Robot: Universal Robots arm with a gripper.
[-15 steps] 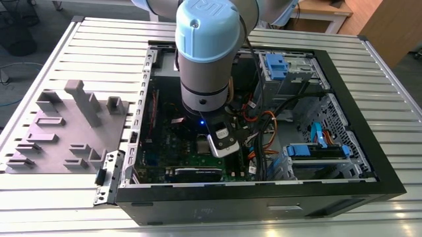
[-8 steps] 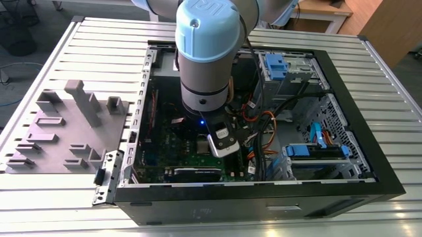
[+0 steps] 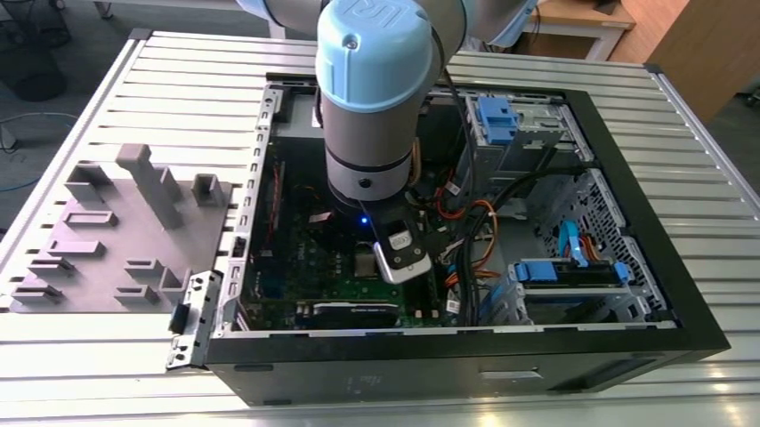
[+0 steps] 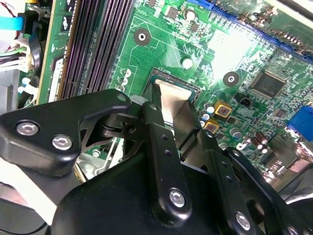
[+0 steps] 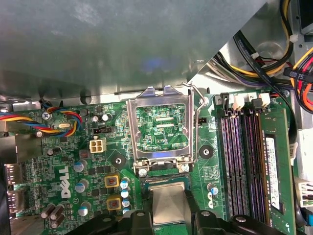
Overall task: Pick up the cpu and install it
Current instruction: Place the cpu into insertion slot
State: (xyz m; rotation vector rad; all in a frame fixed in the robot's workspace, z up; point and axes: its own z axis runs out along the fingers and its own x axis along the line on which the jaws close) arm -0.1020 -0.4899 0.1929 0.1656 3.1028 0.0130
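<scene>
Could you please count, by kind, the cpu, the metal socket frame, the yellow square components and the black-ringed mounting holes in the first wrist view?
cpu: 1
metal socket frame: 1
yellow square components: 2
black-ringed mounting holes: 2
Total: 6

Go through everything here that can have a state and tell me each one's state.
gripper: shut on the cpu
cpu: gripped at the socket; I cannot tell whether it is seated
socket frame: swung up, open
computer case: open, side panel off
memory slots: one filled, the others empty
memory stick: seated in its slot
</scene>
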